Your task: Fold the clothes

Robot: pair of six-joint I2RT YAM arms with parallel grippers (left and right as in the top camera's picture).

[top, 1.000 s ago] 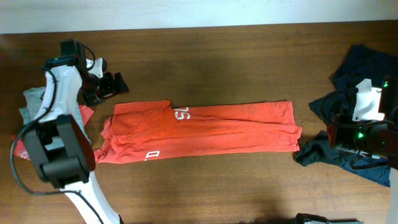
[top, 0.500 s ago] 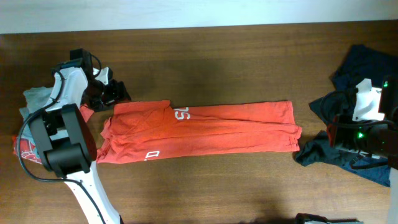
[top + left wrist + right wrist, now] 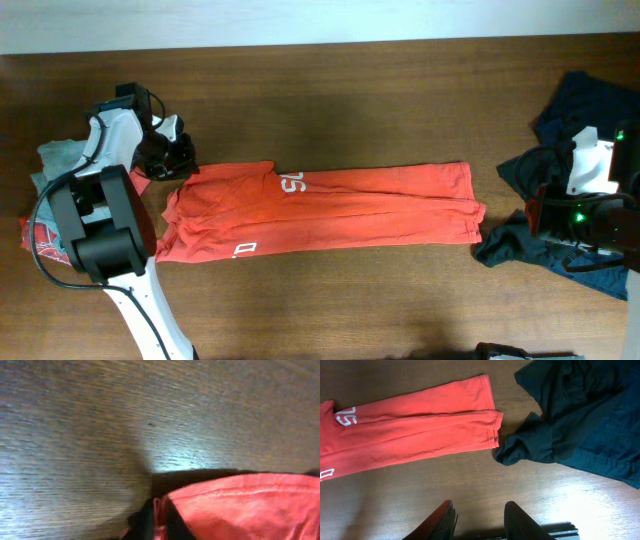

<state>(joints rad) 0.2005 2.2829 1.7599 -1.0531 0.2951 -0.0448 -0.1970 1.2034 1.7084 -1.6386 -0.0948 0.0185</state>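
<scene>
**Left jaws brought shut on the shirt's corner**

Swung in and lowered since a second ago, the left gripper point(image 3: 183, 160) is now seen at the upper left corner of the orange-red T-shirt point(image 3: 320, 205), and its jaws, wide then, have been closed. In the left wrist view a fold of the red hem point(image 3: 250, 505) is pinched between the dark fingers point(image 3: 142, 522), so the left gripper point(image 3: 159, 520) is clamped on the shirt. The shirt itself has not been shifted.

At the far left edge of the table point(image 3: 350, 90), a grey garment point(image 3: 55, 155) and a red patterned cloth point(image 3: 40, 240) are piled behind the left arm.

Across the middle, the T-shirt is laid out as a long, narrow folded band, white lettering showing near its left end, its right end stopped just beside the dark navy garment point(image 3: 510, 245).

That navy garment is heaped at the right edge, crumpled, partly covered by the right arm. From the right wrist camera, the right gripper point(image 3: 480, 507) is held above bare wood, fingers apart, nothing gripped, with the shirt's end point(image 3: 410, 430) and the navy cloth point(image 3: 590, 420) both ahead of it.
</scene>
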